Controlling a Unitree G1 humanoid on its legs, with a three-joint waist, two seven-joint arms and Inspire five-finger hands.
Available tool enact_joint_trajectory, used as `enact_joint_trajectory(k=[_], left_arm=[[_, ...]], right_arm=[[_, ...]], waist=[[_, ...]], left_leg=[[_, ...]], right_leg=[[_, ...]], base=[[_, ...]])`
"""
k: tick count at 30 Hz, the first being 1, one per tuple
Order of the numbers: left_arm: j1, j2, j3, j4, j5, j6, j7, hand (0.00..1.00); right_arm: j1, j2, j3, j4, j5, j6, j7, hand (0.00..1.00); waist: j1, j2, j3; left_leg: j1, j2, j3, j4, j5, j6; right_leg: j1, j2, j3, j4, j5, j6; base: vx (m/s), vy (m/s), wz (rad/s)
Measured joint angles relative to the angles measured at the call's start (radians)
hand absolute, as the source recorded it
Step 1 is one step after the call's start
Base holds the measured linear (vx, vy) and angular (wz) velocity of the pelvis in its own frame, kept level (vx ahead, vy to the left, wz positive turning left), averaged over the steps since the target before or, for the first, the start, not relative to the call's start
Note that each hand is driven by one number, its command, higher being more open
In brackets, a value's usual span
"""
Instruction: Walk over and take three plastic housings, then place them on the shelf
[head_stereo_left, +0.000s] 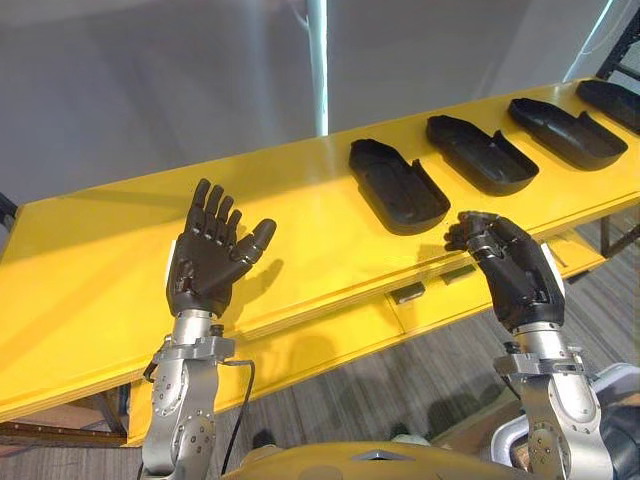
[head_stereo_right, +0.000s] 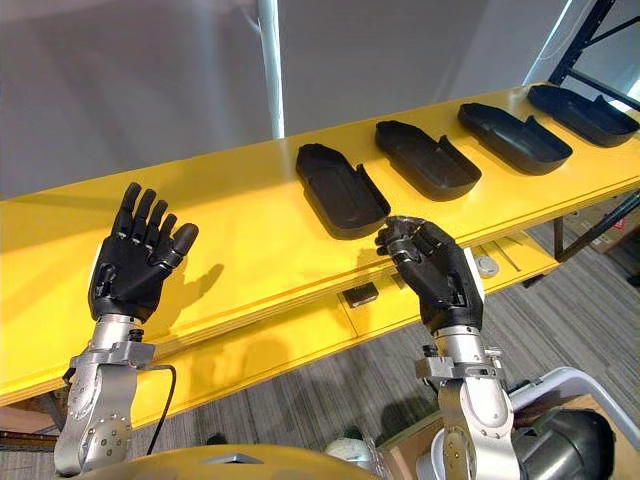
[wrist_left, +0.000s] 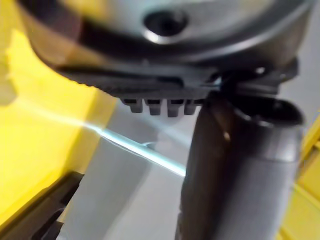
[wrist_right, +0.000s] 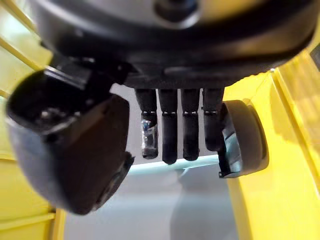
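Black plastic housings (head_stereo_left: 398, 186) lie in a row on the yellow counter (head_stereo_left: 100, 250), the nearest just past the right hand (head_stereo_left: 510, 270), its fingers curled on nothing, the left hand (head_stereo_left: 210, 260) spread open; likely light, stiff, slick shells, best pinched by a side wall.

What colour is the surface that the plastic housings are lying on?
Bright yellow surface, under the black housings; it shows best in the left eye view.
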Motion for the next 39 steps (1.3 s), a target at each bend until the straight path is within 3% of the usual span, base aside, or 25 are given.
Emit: enact_joint_trajectory(k=[4,19,29,39], left_arm=[[0.0,0.005,-0.005,0.0,0.001,-0.001,0.011,1.0],[-0.004,0.027,0.009,0.0,0.002,-0.001,0.007,1.0],[-0.005,0.027,0.045,0.0,0.002,0.001,-0.019,1.0],[-0.016,0.026,0.042,0.008,0.01,0.001,-0.034,1.0]], right_arm=[[-0.001,-0.001,0.02,0.053,-0.016,-0.001,-0.003,0.0],[-0.182,-0.006,0.053,0.384,-0.196,-0.022,-0.139,0.0],[-0.286,-0.047,0.05,0.493,-0.198,-0.055,-0.162,0.0],[-0.406,-0.05,0.028,0.659,-0.234,-0.055,-0.254,0.0]], waist=[[0.003,-0.01,0.006],[0.024,-0.007,0.008],[0.036,-0.006,0.008],[0.044,-0.007,0.008]], left_leg=[[-0.001,0.0,-0.001,-0.002,0.0,0.0],[-0.004,-0.004,-0.057,-0.003,0.004,0.005],[-0.02,-0.006,-0.091,-0.003,0.021,0.009],[-0.02,-0.007,-0.108,-0.003,0.028,0.012]], right_leg=[[0.0,-0.001,-0.001,0.001,-0.002,-0.001],[0.035,-0.004,-0.057,0.008,-0.014,-0.001],[0.039,-0.006,-0.091,0.018,-0.019,-0.005],[0.052,-0.006,-0.107,0.018,-0.019,-0.007]], base=[[0.0,0.001,0.01],[0.0,0.0,0.1],[-0.02,-0.005,0.1],[0.0,-0.002,0.03]])
